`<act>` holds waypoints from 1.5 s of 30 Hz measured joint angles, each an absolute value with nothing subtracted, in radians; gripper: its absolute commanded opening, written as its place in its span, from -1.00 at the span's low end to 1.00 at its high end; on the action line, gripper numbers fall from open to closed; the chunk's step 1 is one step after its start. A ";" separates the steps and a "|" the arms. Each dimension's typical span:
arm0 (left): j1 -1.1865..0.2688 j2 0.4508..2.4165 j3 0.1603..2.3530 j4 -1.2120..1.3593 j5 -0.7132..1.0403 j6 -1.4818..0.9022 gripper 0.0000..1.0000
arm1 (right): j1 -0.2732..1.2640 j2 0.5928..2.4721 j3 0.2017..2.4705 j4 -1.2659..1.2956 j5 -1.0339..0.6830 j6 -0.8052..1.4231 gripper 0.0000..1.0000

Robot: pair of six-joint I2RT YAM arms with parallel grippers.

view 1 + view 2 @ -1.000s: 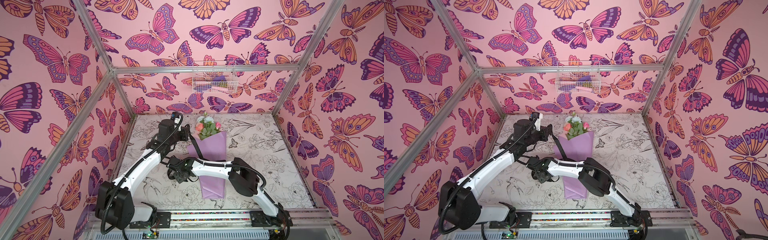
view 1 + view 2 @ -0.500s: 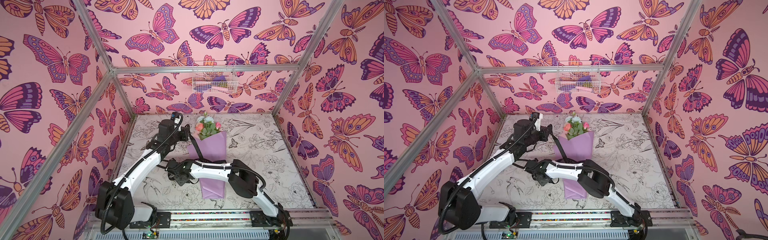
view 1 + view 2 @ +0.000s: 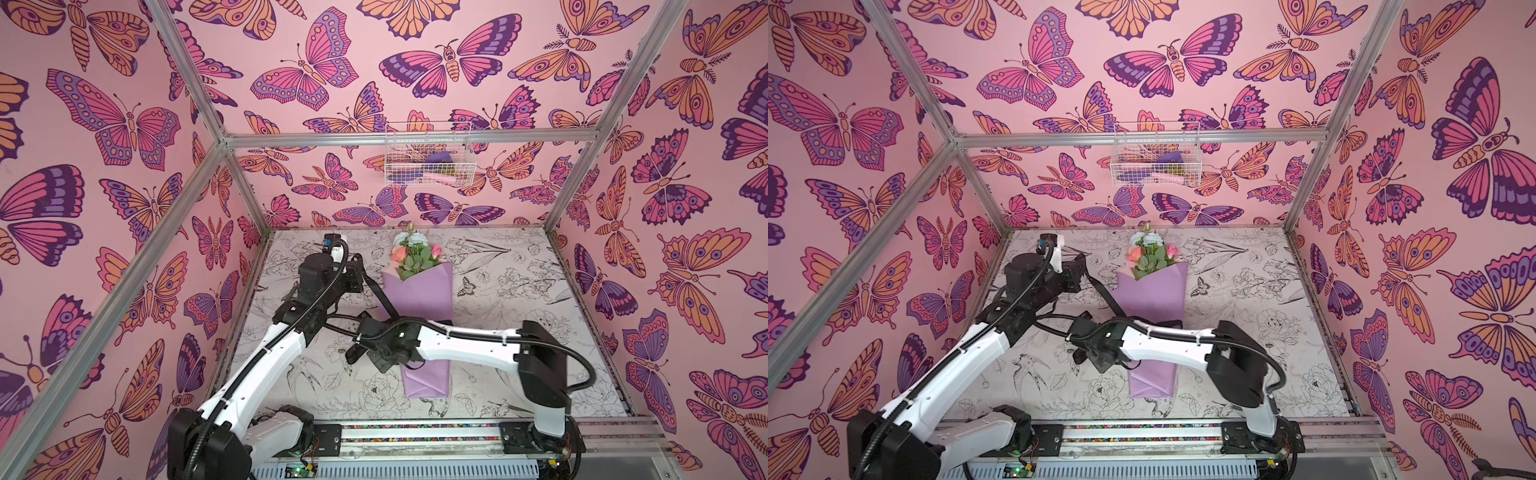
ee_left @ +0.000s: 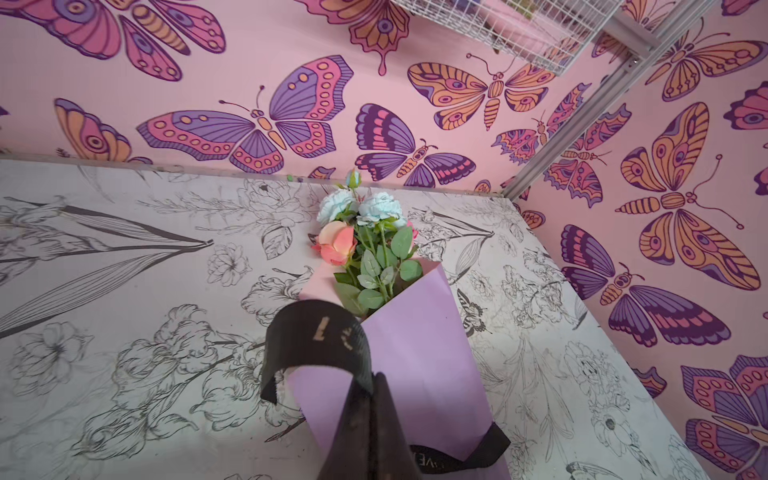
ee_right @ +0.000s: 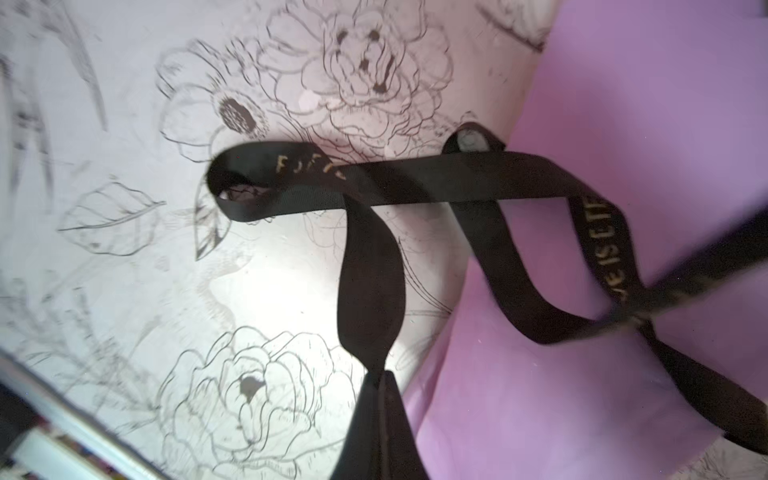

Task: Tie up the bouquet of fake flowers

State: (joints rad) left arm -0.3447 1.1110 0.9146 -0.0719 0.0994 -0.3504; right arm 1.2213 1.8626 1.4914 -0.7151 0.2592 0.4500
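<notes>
In both top views the bouquet point(image 3: 417, 299) point(image 3: 1152, 299) lies flat near the middle of the table point(image 3: 519, 299). Its long axis runs from the near rail point(image 3: 415, 432) toward the back wall point(image 3: 353, 199). The coral and pale blue blooms point at that wall, and the folded foot of the lilac paper points at the rail. A black ribbon point(image 3: 380, 294) with pale lettering runs slantwise from the left side down across the paper's left edge, to where the right arm crosses over the lower half of the wrap. The left wrist view shows the left gripper point(image 4: 374, 386) with its fingers pressed together on one strand of this ribbon. The strand arches up out of the tips toward the leaves, and another band of it crosses the paper lower down. In the right wrist view the right gripper point(image 5: 380, 386) is likewise closed tight, pinching a strand that rises from its tips into a loose loop lying on the table just beside the paper. Further strands cross one another on the lilac surface; that crossing is blurred. A wire basket point(image 3: 428, 158) hangs on the back wall above the blooms.
</notes>
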 measured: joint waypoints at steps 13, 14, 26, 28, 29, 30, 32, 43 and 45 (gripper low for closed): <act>-0.332 0.999 0.768 -0.291 -0.107 -0.377 -1.00 | 1.173 1.483 1.256 -0.753 0.411 0.596 -1.00; -0.331 0.999 0.767 -0.308 -0.131 -0.381 -1.00 | 1.156 1.457 1.238 -0.757 0.415 0.609 -1.00; -0.315 1.010 0.769 -0.504 -0.357 -0.494 0.35 | 0.998 1.231 1.039 -0.771 0.397 0.731 -1.00; -0.315 1.010 0.781 -0.510 -0.320 -0.500 0.36 | 0.994 1.239 1.039 -0.769 0.382 0.738 -1.00; -0.315 1.010 0.789 -0.505 -0.291 -0.499 0.36 | 0.992 1.246 1.039 -0.768 0.376 0.740 -1.00; -0.315 1.011 0.797 -0.491 -0.245 -0.498 0.37 | 0.992 1.256 1.039 -0.767 0.370 0.742 -1.00; -0.320 1.021 0.801 -0.434 -0.138 -0.489 0.39 | 0.991 1.279 1.039 -0.765 0.358 0.747 -1.00; -0.470 1.430 0.907 -0.206 0.246 -0.368 0.40 | 0.934 1.327 1.029 -0.689 0.286 0.791 -1.00; -0.481 1.517 0.947 -0.202 0.280 -0.352 0.40 | 0.916 1.327 1.010 -0.661 0.260 0.806 -1.00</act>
State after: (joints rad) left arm -0.4808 1.5169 0.9474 -0.2020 0.2802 -0.3515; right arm 0.9157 1.3266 1.0103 -0.6605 0.2604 0.8062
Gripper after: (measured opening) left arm 0.703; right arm 0.049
